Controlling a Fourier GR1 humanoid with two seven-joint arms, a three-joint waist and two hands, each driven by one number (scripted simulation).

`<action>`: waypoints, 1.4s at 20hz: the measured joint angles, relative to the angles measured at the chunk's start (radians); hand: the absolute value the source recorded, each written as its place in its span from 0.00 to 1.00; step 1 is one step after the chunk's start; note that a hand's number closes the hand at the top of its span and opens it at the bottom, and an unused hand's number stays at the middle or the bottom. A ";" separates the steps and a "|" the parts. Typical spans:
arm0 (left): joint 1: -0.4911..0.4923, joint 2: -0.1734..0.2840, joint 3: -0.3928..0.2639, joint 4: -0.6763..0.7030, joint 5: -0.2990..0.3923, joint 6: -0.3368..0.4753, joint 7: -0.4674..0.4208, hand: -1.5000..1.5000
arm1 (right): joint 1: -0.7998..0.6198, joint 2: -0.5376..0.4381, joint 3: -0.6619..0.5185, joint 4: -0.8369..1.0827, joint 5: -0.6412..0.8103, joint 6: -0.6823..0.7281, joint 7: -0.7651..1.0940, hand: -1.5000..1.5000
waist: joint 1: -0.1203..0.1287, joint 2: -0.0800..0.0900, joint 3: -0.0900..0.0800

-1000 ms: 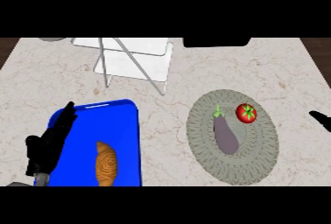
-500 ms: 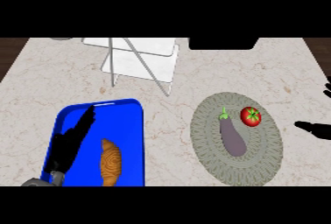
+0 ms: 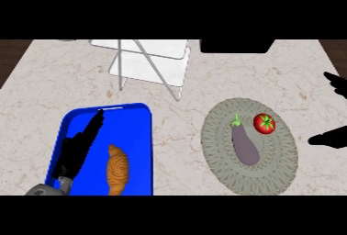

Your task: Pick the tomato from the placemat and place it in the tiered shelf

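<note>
- The placemat (image 3: pixel 224 160) serves as the landmark, lying on the counter (image 3: pixel 183 133) toward the right.
- The tomato (image 3: pixel 264 123) sits on the placemat's far right part.
- The eggplant (image 3: pixel 244 144) lies on the placemat just left of the tomato, stem end pointing away.
- The tray (image 3: pixel 139 137) lies well left of the placemat.
- The croissant (image 3: pixel 118 169) lies on the tray's near part.
- The tiered shelf (image 3: pixel 150 64) stands behind and left of the placemat.
</note>
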 measured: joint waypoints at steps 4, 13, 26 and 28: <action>-0.007 -0.010 -0.008 -0.002 -0.011 0.001 0.006 0.50 | -0.052 -0.054 0.125 -0.055 0.172 0.009 0.186 0.00 | 0.011 0.001 -0.001; 0.012 -0.019 0.021 -0.008 -0.028 -0.026 -0.002 0.50 | -0.231 0.144 0.315 -0.032 0.365 0.071 0.516 0.00 | 0.006 0.001 0.004; 0.022 -0.063 0.079 0.003 -0.081 -0.066 0.006 0.50 | -0.274 0.323 0.318 0.102 0.483 0.128 0.598 0.00 | -0.007 -0.001 0.006; 0.025 -0.069 0.085 -0.005 -0.088 -0.068 0.010 0.50 | -0.278 0.339 0.326 0.118 0.522 0.126 0.606 0.00 | -0.006 -0.001 0.005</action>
